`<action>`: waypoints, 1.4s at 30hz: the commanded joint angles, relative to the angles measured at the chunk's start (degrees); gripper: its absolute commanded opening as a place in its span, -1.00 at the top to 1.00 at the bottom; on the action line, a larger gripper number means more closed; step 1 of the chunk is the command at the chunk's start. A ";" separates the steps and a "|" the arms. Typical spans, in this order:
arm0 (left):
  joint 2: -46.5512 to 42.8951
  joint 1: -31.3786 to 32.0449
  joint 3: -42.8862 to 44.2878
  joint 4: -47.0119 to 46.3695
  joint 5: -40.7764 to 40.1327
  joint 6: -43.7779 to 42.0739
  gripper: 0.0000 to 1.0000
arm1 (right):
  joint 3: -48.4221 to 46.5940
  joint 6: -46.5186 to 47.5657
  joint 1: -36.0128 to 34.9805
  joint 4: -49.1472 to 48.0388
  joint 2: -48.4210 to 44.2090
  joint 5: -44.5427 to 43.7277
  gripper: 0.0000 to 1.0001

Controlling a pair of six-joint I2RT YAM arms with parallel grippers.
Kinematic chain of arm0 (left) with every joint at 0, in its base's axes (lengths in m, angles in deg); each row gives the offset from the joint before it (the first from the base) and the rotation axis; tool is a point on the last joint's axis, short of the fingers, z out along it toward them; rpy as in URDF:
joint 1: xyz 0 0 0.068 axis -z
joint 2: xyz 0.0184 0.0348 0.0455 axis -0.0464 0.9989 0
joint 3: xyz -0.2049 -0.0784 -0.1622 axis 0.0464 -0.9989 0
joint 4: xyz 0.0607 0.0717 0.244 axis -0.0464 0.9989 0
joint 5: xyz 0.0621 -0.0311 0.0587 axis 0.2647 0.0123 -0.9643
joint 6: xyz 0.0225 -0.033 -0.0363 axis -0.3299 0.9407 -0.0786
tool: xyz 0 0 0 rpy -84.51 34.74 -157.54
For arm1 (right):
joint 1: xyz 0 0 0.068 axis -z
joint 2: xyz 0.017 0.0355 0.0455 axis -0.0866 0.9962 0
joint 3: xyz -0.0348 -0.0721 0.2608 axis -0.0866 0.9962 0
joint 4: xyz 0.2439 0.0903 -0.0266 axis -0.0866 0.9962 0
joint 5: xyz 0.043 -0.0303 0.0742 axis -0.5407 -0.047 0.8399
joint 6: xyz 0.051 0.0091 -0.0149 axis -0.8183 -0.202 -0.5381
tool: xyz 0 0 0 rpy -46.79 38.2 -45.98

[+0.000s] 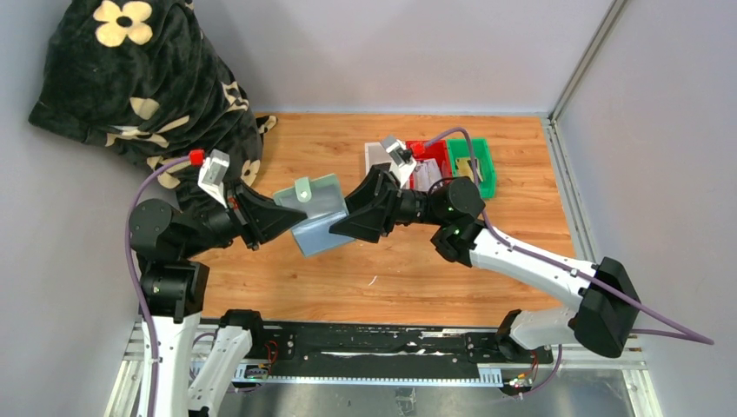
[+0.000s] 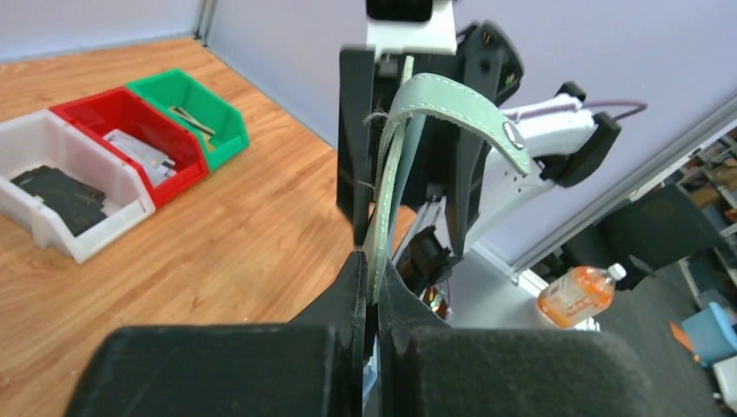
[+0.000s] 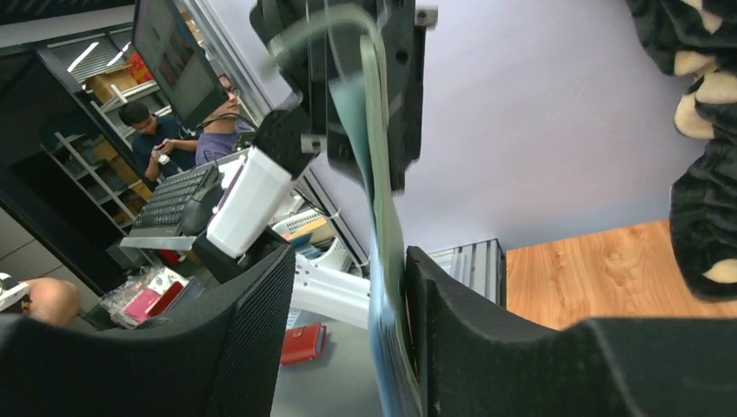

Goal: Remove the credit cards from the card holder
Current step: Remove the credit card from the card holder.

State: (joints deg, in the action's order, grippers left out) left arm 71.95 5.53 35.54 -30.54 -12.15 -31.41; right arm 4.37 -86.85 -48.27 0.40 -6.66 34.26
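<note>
The sage-green card holder [image 1: 313, 204] hangs open in the air between my two grippers, tab up, pale inner pockets facing up. My left gripper [image 1: 280, 215] is shut on its left edge, which the left wrist view [image 2: 374, 274] shows pinched between the jaws. My right gripper [image 1: 337, 228] is open around the right edge. In the right wrist view [image 3: 352, 261] the holder [image 3: 382, 226] lies against one finger, the other stands apart. A tan-gold card [image 2: 195, 120] lies in the green bin and a white card [image 2: 139, 152] in the red bin. No card shows in the holder.
Three bins stand in a row at the back right: white [image 1: 376, 155] with a black wallet [image 2: 56, 191], red [image 1: 434, 156], green [image 1: 474, 161]. A black flowered blanket [image 1: 148, 78] is heaped at the back left. Grey walls close in the wooden table [image 1: 348, 278].
</note>
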 commanded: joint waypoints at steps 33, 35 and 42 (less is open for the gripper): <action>2.79 0.29 4.21 -12.55 -1.81 19.41 1.00 | 8.24 7.22 -0.73 -0.66 -5.91 -12.05 0.45; 2.80 0.29 4.20 -12.56 -1.67 19.48 1.00 | 8.22 6.80 -0.73 -1.19 -5.68 -11.77 0.44; 2.76 0.29 4.00 -12.47 -1.33 19.16 1.00 | 8.32 4.97 -0.73 -3.13 -5.15 -10.95 0.26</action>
State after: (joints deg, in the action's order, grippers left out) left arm 75.25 5.53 38.67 -41.95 -14.88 -12.74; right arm 14.81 -80.60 -48.31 1.58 -11.91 23.49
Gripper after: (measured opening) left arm 0.026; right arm 0.316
